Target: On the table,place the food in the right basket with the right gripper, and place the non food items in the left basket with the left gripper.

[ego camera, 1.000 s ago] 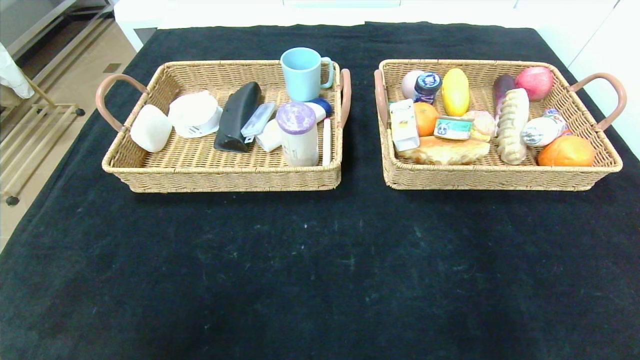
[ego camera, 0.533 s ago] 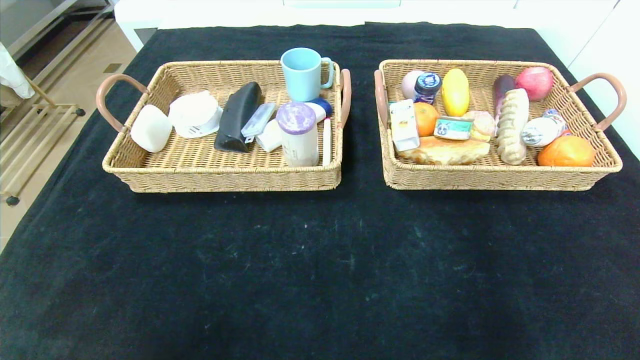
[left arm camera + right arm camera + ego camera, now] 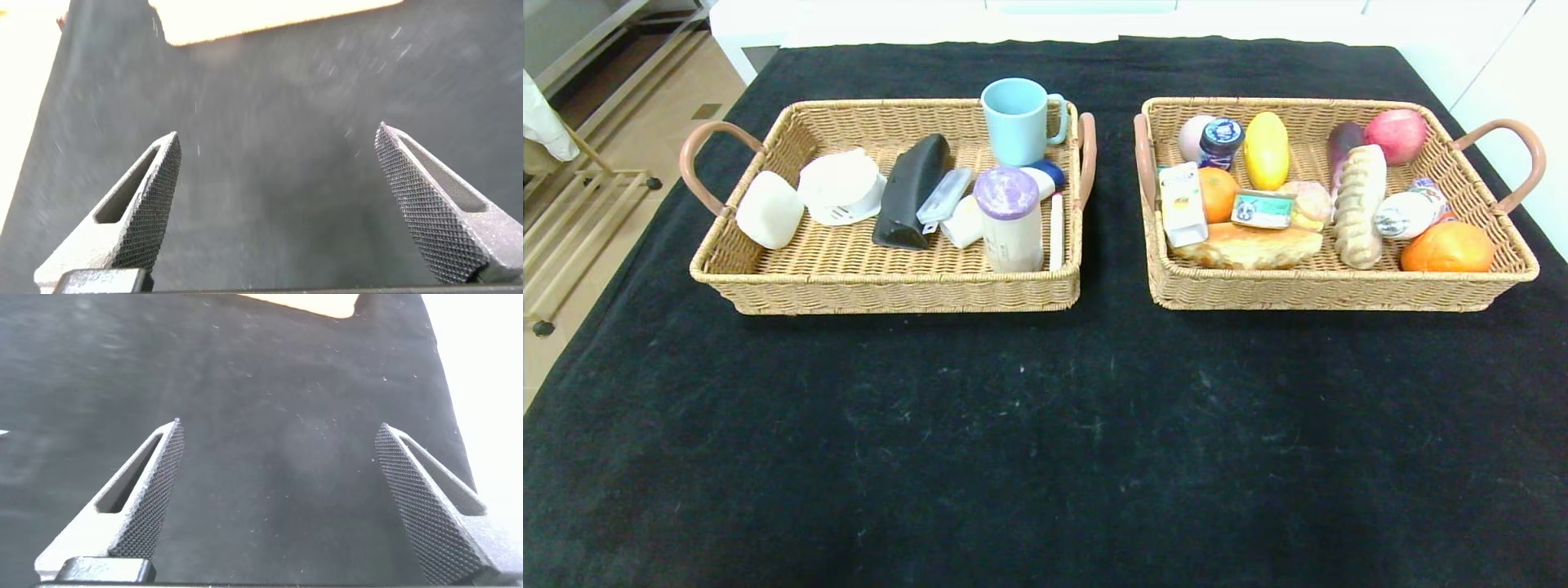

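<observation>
The food sits in the right basket (image 3: 1339,290), at the upper right of the head view: the croissant (image 3: 1250,245) lies along the basket's near wall, the juice carton (image 3: 1183,204) leans at its left end, and the small tin can (image 3: 1263,208) rests just behind the croissant. The foil-capped bottle (image 3: 1409,211) lies on its side toward the right, touching an orange (image 3: 1447,247). Labels show on the can and bottle, but no writing can be read.

The non food items are in the left basket (image 3: 890,290), upper left of centre — the clear plastic case (image 3: 944,194) leans on a black object (image 3: 912,189), and the shampoo bottle (image 3: 1039,178) lies behind a purple-lidded jar (image 3: 1009,219). A blue mug (image 3: 1018,120) stands at the far wall.

The table (image 3: 1045,441) fills the lower frame with scuffed black cloth.

Each wrist view shows only cloth beneath its gripper: the left gripper (image 3: 278,200) and the right gripper (image 3: 278,494) both have their fingers spread wide, holding nothing.
</observation>
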You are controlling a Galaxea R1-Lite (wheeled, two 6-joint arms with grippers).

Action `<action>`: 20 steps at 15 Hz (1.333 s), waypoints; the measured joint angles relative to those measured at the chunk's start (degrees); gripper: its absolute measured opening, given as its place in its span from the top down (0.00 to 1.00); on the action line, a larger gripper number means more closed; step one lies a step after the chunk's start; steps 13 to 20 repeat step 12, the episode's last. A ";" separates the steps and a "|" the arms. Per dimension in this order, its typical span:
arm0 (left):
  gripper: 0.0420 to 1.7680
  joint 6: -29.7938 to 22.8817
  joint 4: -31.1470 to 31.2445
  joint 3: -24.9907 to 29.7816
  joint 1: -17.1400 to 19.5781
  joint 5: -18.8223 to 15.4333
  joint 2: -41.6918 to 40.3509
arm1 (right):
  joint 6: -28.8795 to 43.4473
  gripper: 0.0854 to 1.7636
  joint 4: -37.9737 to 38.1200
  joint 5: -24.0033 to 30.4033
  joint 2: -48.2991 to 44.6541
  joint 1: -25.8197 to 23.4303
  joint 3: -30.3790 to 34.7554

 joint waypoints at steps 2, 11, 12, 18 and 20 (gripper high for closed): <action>0.03 0.10 -1.89 5.74 0.00 0.56 -0.02 | 1.74 0.03 -2.96 -0.49 -0.07 0.00 4.66; 0.03 -1.41 -1.07 10.23 0.00 5.60 -0.02 | 8.87 0.03 0.35 -0.74 -0.12 0.04 6.08; 0.03 -2.76 -1.01 10.26 0.00 5.69 -0.02 | 8.90 0.03 0.35 -0.77 -0.12 0.04 6.10; 0.03 -2.76 -1.01 10.26 0.00 5.69 -0.02 | 8.90 0.03 0.35 -0.77 -0.12 0.04 6.10; 0.03 -2.76 -1.01 10.26 0.00 5.69 -0.02 | 8.90 0.03 0.35 -0.77 -0.12 0.04 6.10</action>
